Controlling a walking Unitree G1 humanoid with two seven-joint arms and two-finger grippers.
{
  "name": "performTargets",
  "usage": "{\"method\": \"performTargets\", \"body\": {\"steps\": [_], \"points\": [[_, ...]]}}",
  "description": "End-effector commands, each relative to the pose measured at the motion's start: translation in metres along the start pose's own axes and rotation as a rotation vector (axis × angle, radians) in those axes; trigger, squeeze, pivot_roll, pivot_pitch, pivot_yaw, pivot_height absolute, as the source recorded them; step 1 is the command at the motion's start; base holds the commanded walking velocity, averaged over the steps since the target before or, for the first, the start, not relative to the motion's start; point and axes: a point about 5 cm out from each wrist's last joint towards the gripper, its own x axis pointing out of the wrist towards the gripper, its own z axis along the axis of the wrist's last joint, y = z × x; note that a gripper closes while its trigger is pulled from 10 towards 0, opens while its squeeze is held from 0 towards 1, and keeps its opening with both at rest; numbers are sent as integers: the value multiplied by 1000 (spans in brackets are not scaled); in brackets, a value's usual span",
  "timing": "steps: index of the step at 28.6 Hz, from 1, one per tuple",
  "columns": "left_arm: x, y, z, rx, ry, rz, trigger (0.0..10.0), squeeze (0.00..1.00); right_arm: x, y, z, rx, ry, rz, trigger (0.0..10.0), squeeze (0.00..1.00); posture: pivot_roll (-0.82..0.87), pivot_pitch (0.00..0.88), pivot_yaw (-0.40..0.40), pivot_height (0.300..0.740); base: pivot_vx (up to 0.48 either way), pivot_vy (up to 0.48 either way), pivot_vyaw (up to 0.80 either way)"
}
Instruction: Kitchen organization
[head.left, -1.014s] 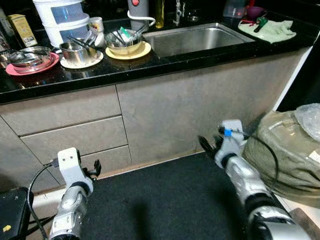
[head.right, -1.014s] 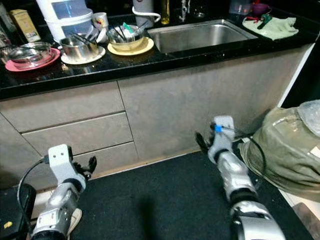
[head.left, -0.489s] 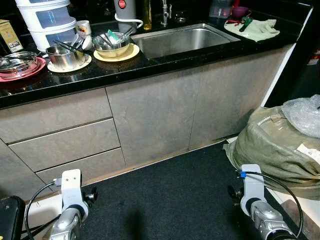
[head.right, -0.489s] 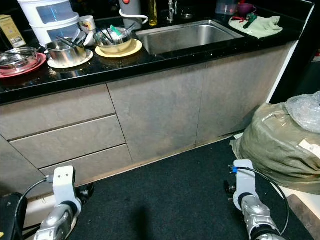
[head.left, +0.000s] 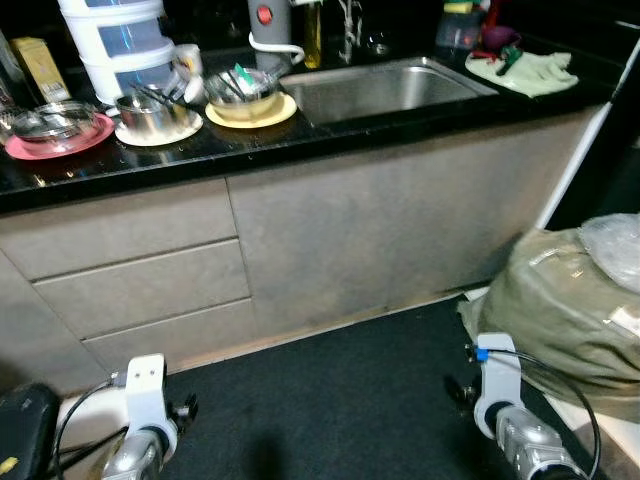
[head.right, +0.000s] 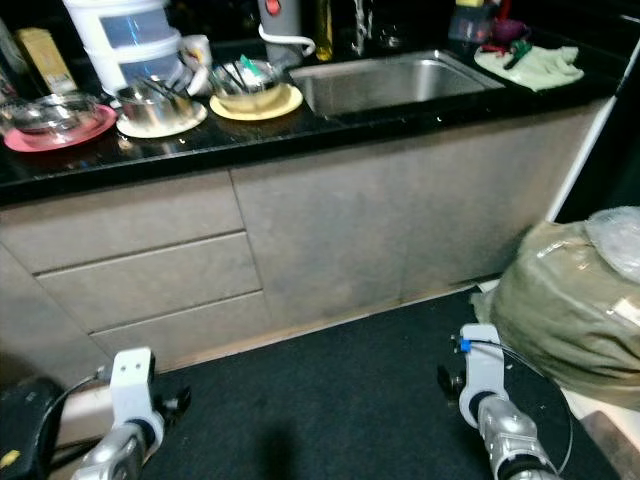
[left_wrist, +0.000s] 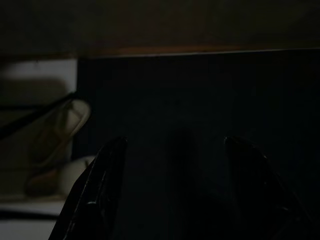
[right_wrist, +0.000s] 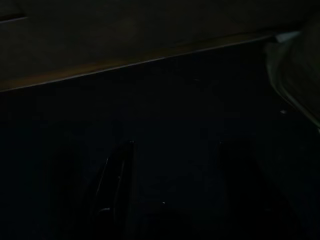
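- No legible writing; yellow box label blurred.
- Left gripper and right gripper hang low over dark mat, fingers spread, holding nothing.
- Dishes on black counter beside sink.

Desk: glossy black stone, speckled. Sink: brushed stainless steel. Cabinet fronts: matt grey, smooth. Floor mat: matt black, rough weave. Sack: coarse olive cloth w/ crinkly clear plastic on top. Steel pot: shiny metal. Glass bowl: clear, on pink plate.
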Motion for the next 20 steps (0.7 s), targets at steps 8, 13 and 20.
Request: {"method": "performTargets", "body": {"steps": [8, 13, 20], "points": [[2, 1, 3, 10, -8, -19, 10000, 0, 1, 2, -1, 21, 1, 8, 10000, 0, -10, 0, 4, 740, 0, 0, 0], [3, -1, 4, 32, -19, -45, 10000, 0, 1, 2, 1, 26, -5, 9, 10000, 0, -10, 0, 5, 740, 287, 0, 0], [3, -1, 4, 29, -29, -47, 10000, 0, 1, 2, 2, 40, -14, 8, 10000, 0, -10, 0, 5, 740, 443, 0, 0]]}}
